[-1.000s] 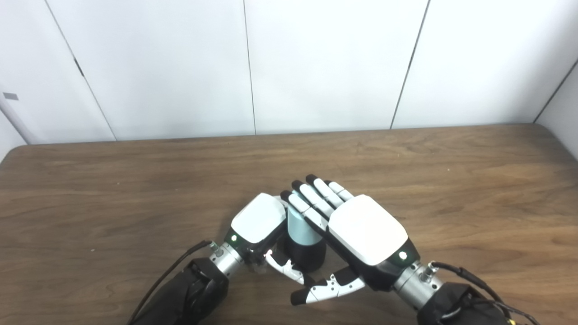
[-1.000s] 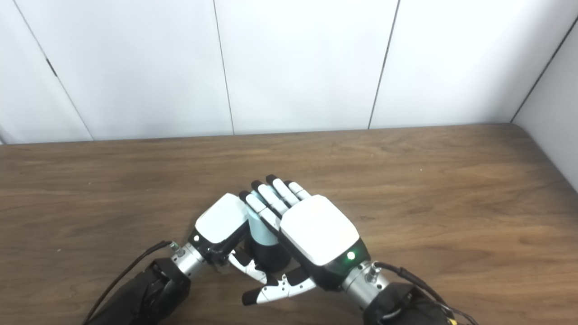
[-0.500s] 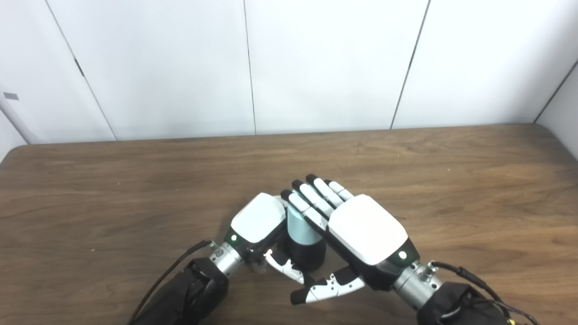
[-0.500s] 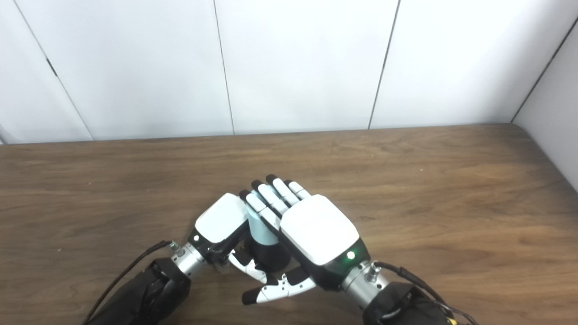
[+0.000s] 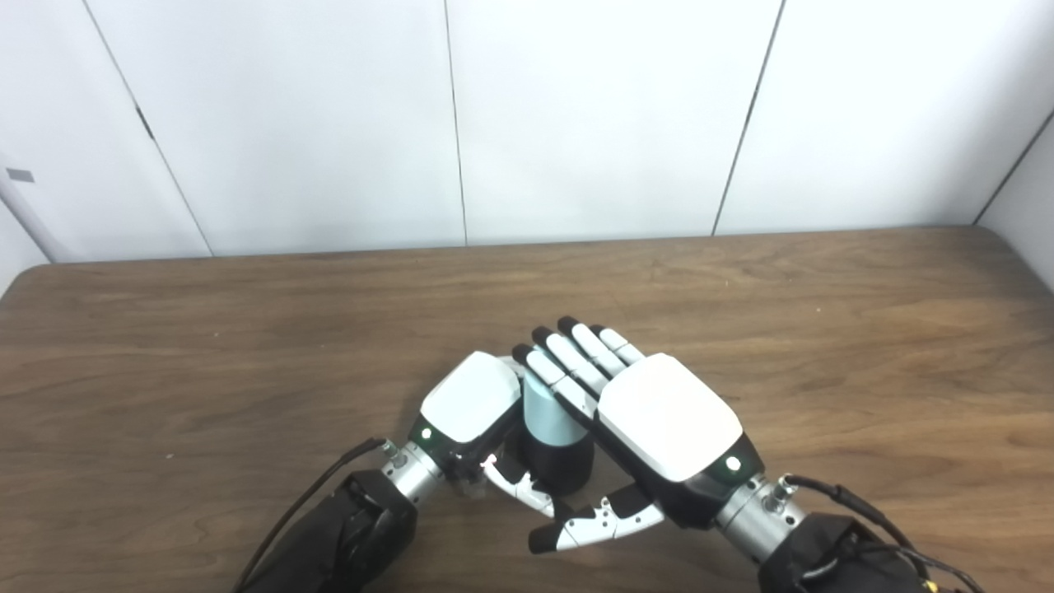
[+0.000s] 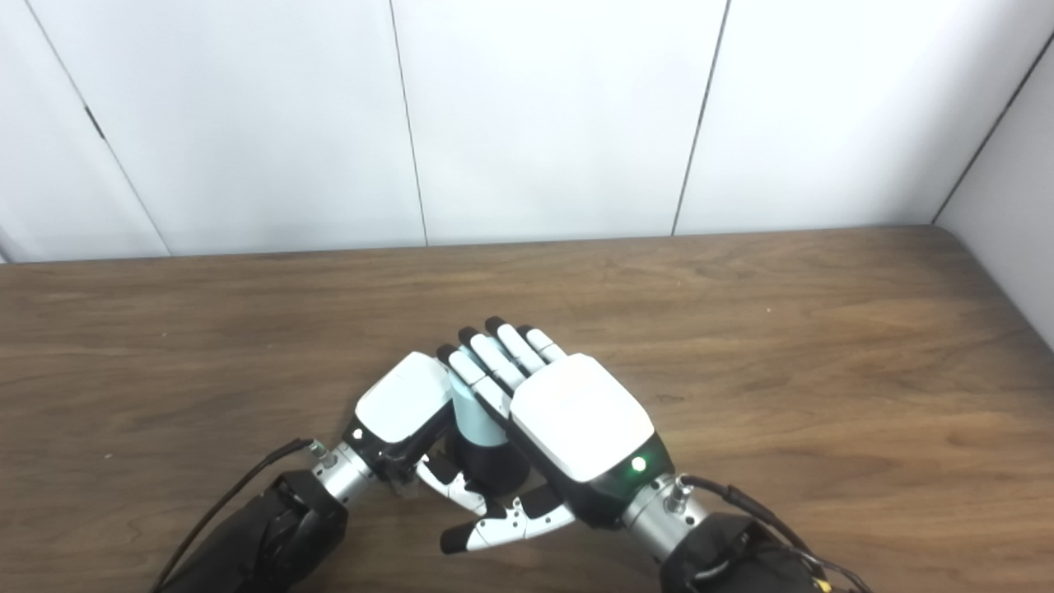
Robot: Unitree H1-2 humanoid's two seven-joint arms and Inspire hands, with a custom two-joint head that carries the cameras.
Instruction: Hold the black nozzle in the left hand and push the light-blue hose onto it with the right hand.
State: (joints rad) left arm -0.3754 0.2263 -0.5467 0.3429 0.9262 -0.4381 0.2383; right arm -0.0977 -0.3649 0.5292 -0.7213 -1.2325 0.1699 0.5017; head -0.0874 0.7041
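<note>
two robot hands meeting low at the near middle of a brown wooden worktop (image 5: 823,313), white panelled wall (image 5: 593,115) behind. between them, upright, a light-blue hose (image 5: 545,412) sitting end-down in a black nozzle (image 5: 553,469), pale section above, dark section below, both together on or just above the worktop; contact underneath hidden.

left hand (image 5: 471,405) tilted in from the left, white back plate up, pressed against the left side of the joined pieces. fingers hidden behind the hose, thumb (image 5: 517,487) reaching across the near side of the black nozzle. appears wrapped around the pieces, though exactly which part is clamped cannot be told, nor how tightly.

right hand (image 5: 650,416) laid in from the right, fingers (image 5: 568,362) straight, side by side and slanted over the top of the light-blue hose, touching or just above it. thumb (image 5: 593,527) stuck out low and forward, clear of both pieces. holding nothing, flat palm rather than a grasp, as if pressing down.

judged progress: hose already started onto the nozzle, no gap showing at the seam in either eye view. depth of seating not readable from here, seam partly covered by the hands. likely remaining: a final push to full depth if any is left, then letting go with the right and checking that the joint holds.
</note>
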